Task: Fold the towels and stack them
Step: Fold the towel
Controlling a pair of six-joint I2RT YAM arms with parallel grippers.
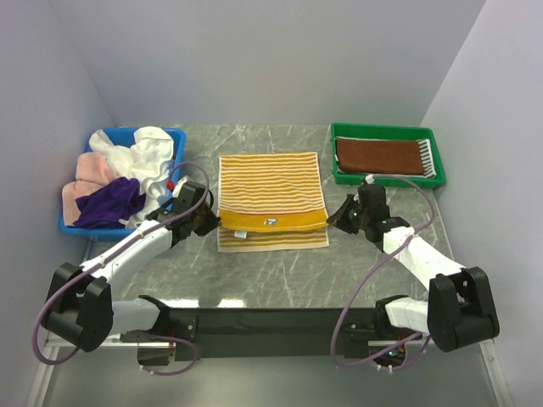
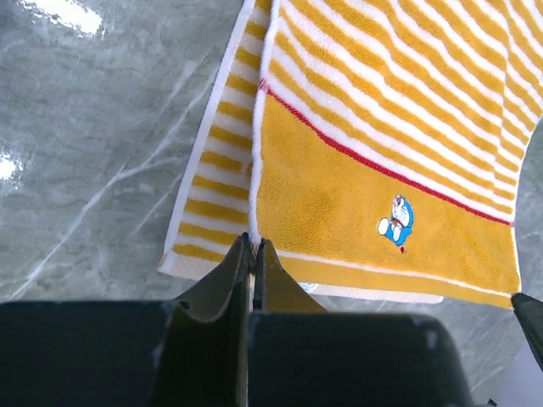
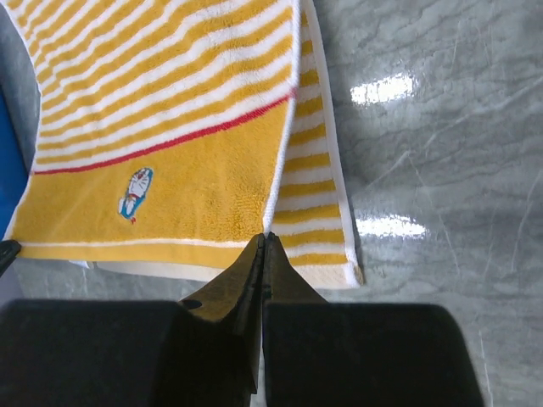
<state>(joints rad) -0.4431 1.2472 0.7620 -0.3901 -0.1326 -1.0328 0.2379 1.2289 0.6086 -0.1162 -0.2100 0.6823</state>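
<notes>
Yellow-striped towel (image 1: 271, 199): lay flat mid-bench (image 1: 280, 280) between the two arms, folded once, with the solid yellow band and its cartoon patch (image 2: 397, 220) uppermost at the near end and the lower layer peeking out along the near and side edges. Left tool (image 2: 252, 246): pressed together on the top layer's near-left corner. Right tool (image 3: 265, 239): pressed together on the near-right corner. Read as a pinch at both, though the cloth between the pads was hidden. Probably held one corner apiece to lift the near edge level and keep the next fold square. Off to the left, sat a blue bin (image 1: 178, 136) heaped with loose towels (image 1: 148, 153), white, pink and purple. Off to the right, a green tray (image 1: 437, 157) holding a folded brown towel (image 1: 377, 155), likely the stack. Saw nothing on the bench between towel and tray but the right arm itself.
</notes>
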